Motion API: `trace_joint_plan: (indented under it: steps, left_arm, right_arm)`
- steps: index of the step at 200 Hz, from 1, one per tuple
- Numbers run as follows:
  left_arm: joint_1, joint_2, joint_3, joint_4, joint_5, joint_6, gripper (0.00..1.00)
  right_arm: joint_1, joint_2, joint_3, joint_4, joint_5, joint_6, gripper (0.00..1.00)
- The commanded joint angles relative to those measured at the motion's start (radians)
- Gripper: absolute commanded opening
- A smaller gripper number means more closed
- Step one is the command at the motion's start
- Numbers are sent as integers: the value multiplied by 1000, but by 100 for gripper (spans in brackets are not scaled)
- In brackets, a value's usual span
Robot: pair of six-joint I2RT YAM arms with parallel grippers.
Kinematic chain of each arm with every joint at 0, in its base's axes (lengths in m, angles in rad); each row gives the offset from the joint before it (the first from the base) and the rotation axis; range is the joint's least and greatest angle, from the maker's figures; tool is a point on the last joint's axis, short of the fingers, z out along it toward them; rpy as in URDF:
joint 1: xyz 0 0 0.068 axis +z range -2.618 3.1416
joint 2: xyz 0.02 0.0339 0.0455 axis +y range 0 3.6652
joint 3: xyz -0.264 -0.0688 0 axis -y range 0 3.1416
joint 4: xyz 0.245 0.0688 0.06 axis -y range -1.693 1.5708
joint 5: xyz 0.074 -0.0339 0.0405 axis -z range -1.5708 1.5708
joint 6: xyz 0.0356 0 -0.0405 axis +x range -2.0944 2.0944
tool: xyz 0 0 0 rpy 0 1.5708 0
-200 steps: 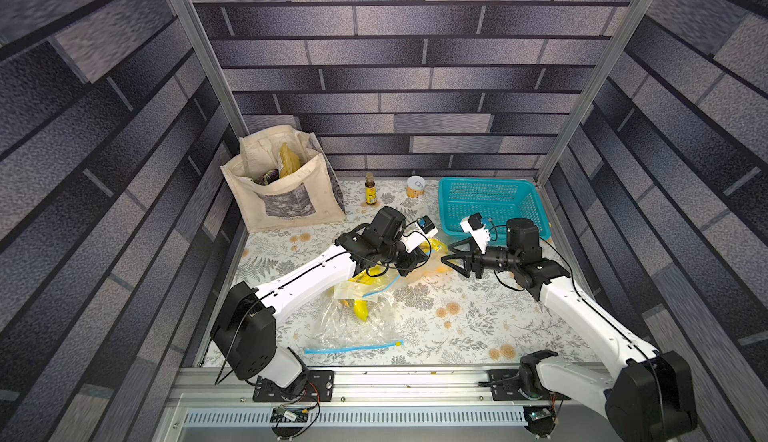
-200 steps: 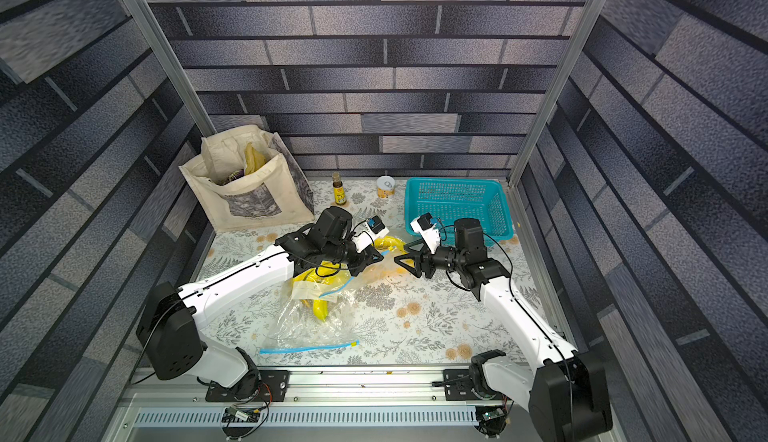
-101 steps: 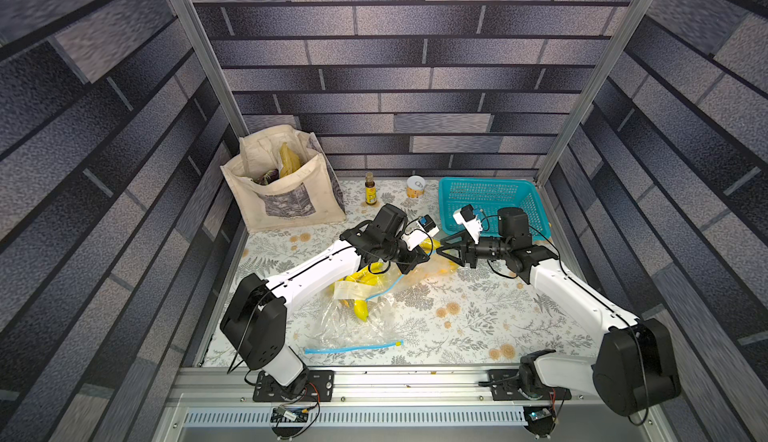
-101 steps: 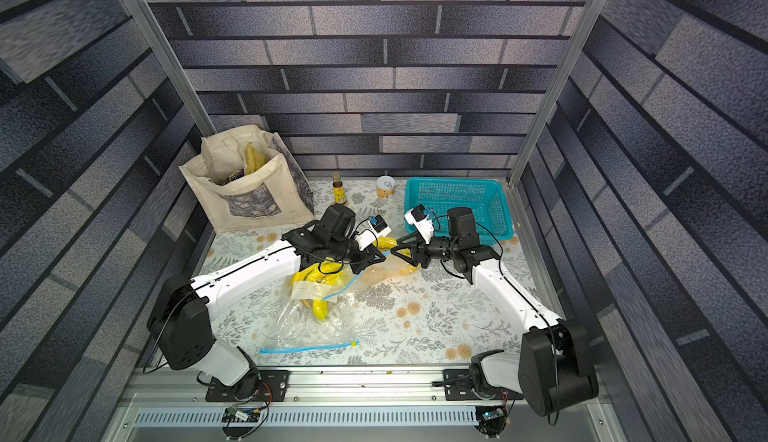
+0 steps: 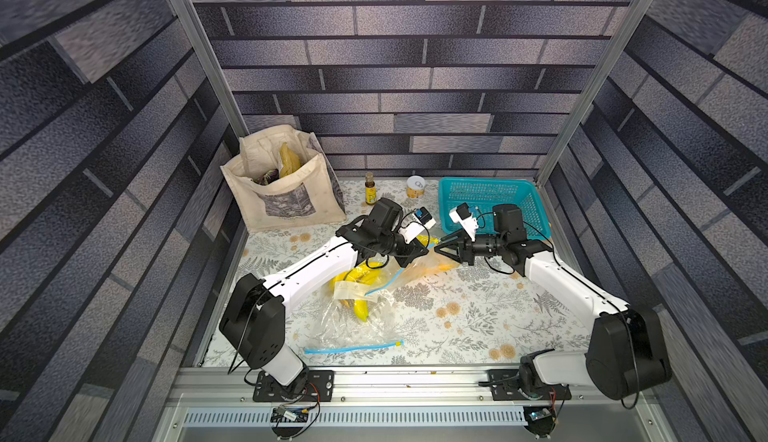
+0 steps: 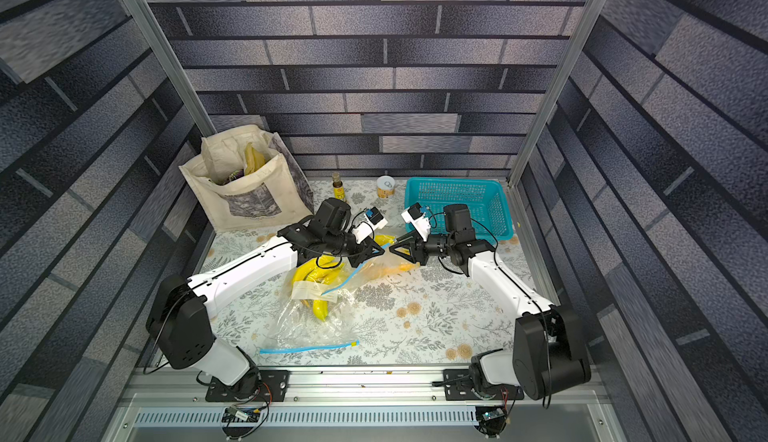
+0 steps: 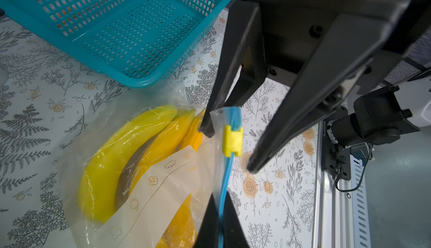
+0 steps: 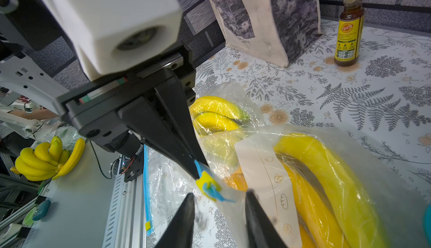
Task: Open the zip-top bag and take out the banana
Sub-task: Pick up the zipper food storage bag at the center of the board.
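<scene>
Left gripper [image 8: 198, 167] clenched on the blue zip track [image 7: 225, 183] of the zip-top bag [image 7: 149, 195]. The bag lies just beside the teal basket [image 7: 130, 36], with the banana [image 7: 109, 155] inside it. Right gripper [image 8: 219, 194] closing, holding nothing, with its jaws apart and straddling the yellow slider [image 7: 232, 141].

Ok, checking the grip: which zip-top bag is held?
The raised bag: the left gripper pinches its blue zip. The front bag lies flat on the table.
</scene>
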Motion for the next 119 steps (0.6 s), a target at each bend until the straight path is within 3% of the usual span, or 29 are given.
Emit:
trace_joint_plan:
  steps: [1, 37, 83, 109, 119]
  left_arm:
    - [12, 6, 23, 30, 27, -24, 7]
    - [13, 19, 35, 28, 27, -27, 7]
    - [21, 23, 36, 32, 21, -37, 8]
    - [24, 26, 40, 29, 15, -41, 9]
    - [24, 26, 41, 31, 10, -46, 15]
  right_arm:
    - [8, -3, 28, -11, -16, -5, 29]
    - [8, -15, 31, -18, -33, -3, 10]
    - [10, -18, 35, -50, -43, -9, 0]
    - [10, -18, 48, -75, -48, -11, 0]
    - [10, -16, 54, -86, -51, -11, 0]
